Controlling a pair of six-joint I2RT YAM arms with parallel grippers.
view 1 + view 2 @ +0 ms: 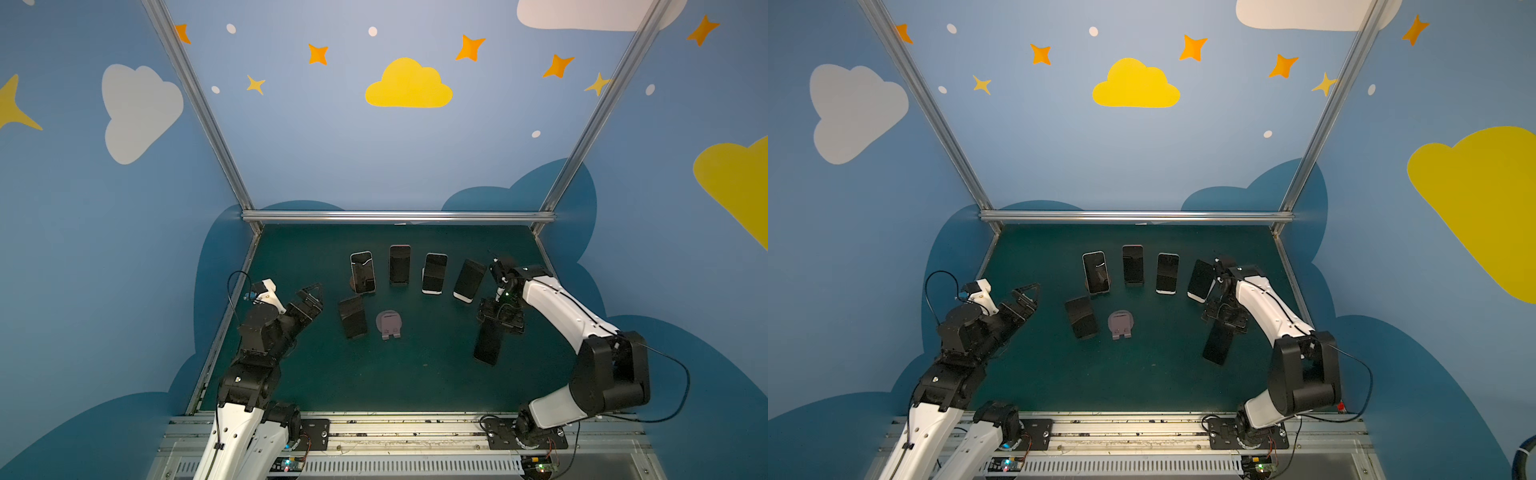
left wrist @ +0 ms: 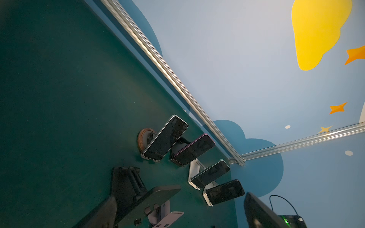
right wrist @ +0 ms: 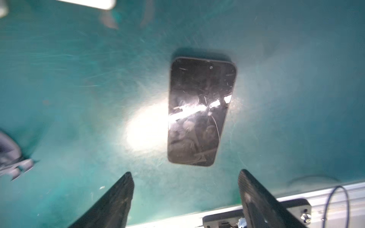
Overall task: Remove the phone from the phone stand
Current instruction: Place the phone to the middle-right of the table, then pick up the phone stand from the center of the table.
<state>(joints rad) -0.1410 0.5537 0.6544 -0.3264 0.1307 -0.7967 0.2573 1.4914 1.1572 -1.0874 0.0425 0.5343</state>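
Phone (image 1: 486,347) is lying flat, screen up, on the green surface (image 1: 374,374), right of centre in both top views, off any stand. Its long axis is running near-vertical in frame, with the upper end leaning slightly right and sitting under the right gripper (image 3: 185,173). In the right wrist view the camera-hole end is pointing away from the jaws, toward the top of frame. The glass is showing scratches and glare. Those jaws are standing spread wider than the phone, clear of it, gripping nothing.

Centre frame, lilac stand (image 1: 389,325) is sitting empty, round base, two small lips facing the lower edge. Just left of it, black stand (image 1: 353,318) is tilting back; can't tell if it's loaded. Left gripper (image 1: 316,297) is hovering further left, jaws spread wide, empty.

Far row, all leaning on stands with dark screens:
- leftmost phone (image 1: 363,272), on a round wooden base (image 2: 143,138)
- second phone (image 1: 400,264), pinkish edge
- third phone (image 1: 434,273), on a white stand (image 2: 192,173)
- fourth phone (image 1: 469,280), angled
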